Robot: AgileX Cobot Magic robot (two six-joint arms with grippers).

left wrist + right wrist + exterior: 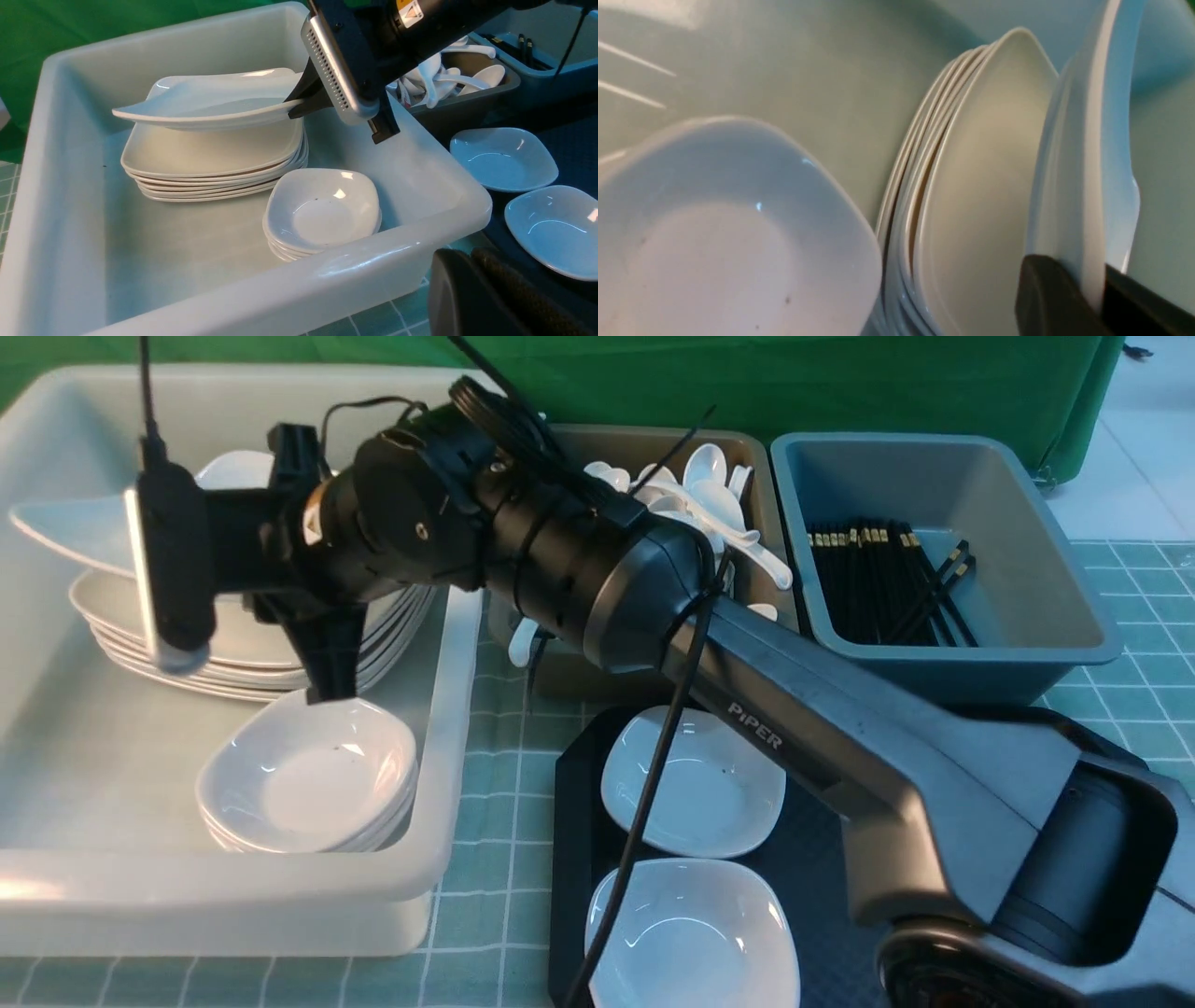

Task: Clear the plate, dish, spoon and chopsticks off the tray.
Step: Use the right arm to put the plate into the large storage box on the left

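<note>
The right gripper (299, 106) is pinching the plate (210, 100) by its rim, one jaw on each face of the edge. It is holding the plate slightly tilted, close over a stack of plates (205, 158) in the white bin (406, 261), at the upper left of the front view. Two dishes (695, 784) are lying on the tray (571, 821) at lower centre. Spoons (709, 476) are lying in a brown bin (644, 432) and chopsticks (868, 579) in a grey bin (1027, 593), upper right. The left gripper (467, 284) is showing only as a dark shape, and its jaws are shut on nothing.
</note>
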